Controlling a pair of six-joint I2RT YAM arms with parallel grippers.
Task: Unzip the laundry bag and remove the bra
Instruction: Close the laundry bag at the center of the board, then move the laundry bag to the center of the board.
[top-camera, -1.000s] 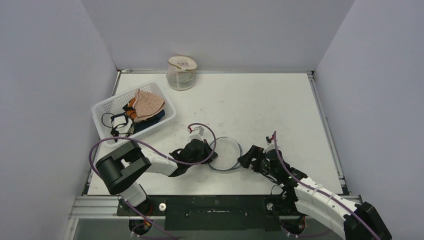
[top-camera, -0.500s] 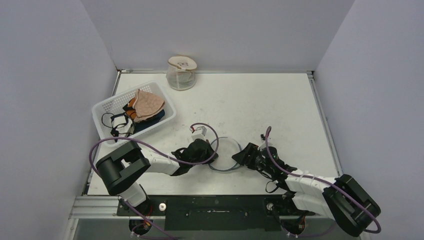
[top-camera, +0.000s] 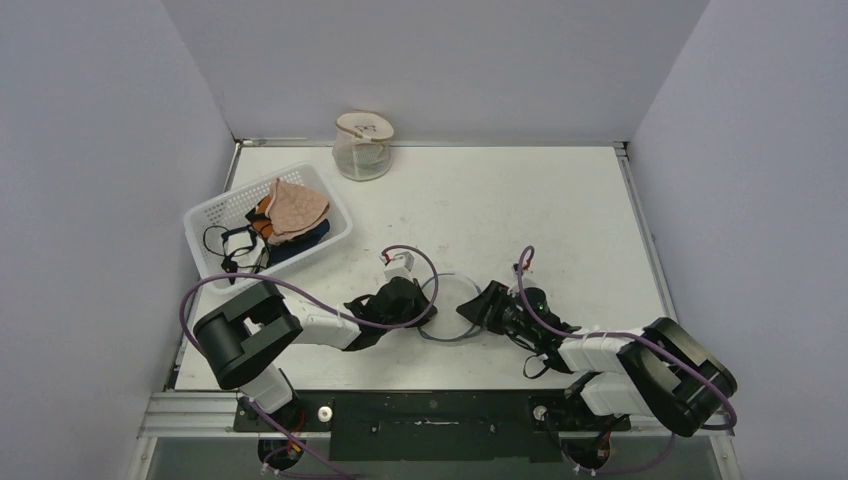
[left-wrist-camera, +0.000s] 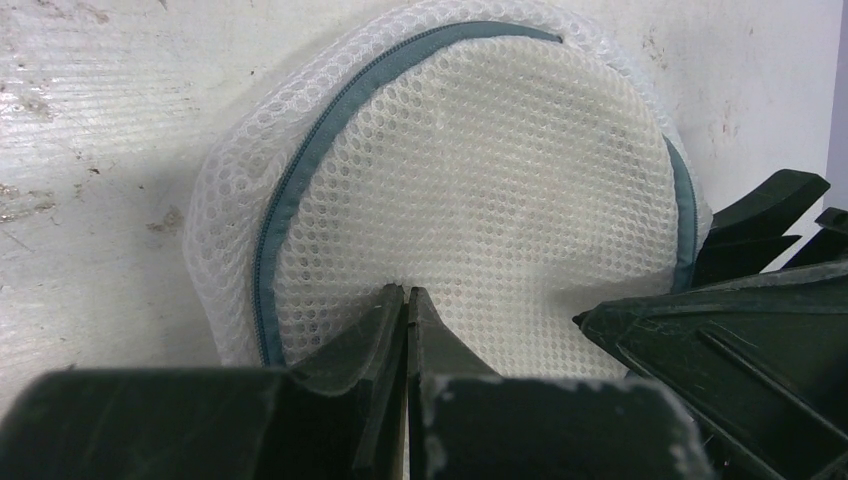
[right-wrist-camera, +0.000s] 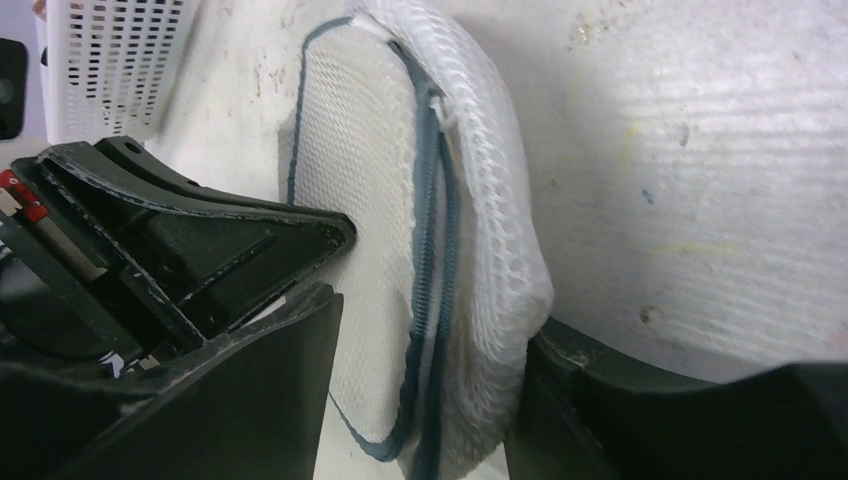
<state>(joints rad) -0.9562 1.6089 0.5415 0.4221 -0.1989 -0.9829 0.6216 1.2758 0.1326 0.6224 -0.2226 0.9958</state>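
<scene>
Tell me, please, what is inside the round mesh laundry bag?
Nothing inside shows. The laundry bag looks partly unzipped along its grey zipper, and the thick white mesh hides whatever it holds.

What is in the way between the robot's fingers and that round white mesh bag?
Nothing visible. The left arm's fingers are pinched shut on the netting of the round white mesh bag, and the right arm's fingers sit open astride its edge at the grey zipper.

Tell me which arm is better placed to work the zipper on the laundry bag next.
Right, probably. The right gripper is open astride the zipper of the laundry bag, while the left gripper is shut on its mesh, holding it.
</scene>
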